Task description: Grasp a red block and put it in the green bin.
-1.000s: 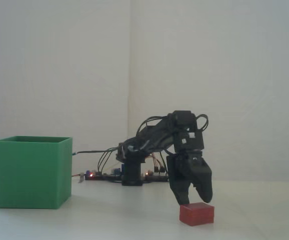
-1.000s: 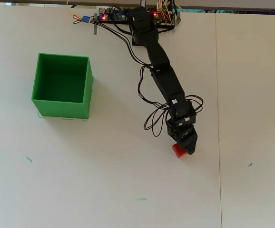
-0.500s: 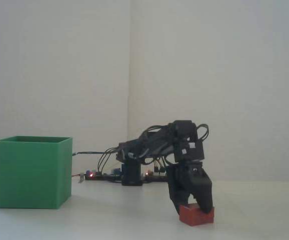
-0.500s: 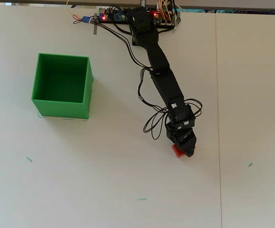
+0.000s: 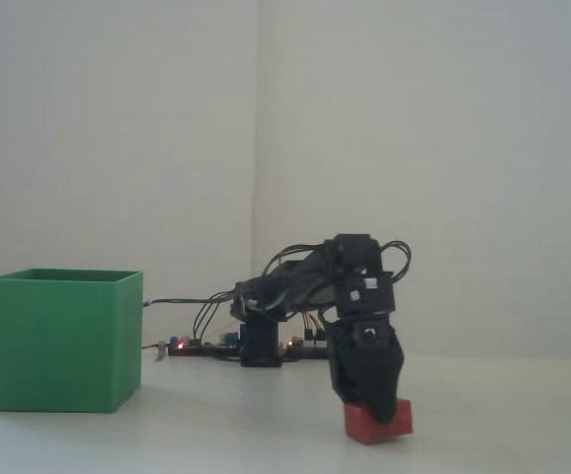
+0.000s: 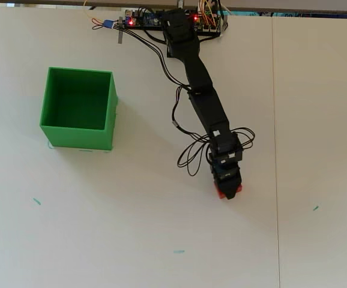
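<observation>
The red block lies on the white table, right of centre in the fixed view. In the overhead view only its red edge peeks out from under the arm's tip. My black gripper points straight down onto the block's top left part, and in the overhead view the gripper covers most of it. The jaws look drawn in narrow against the block, which still rests on the table. The green bin stands far to the left, open-topped and empty in the overhead view.
The arm's base with its circuit board and wires sits at the table's back edge. Loose black cables hang beside the forearm. A table seam runs down the right side. Small green tape marks dot the table.
</observation>
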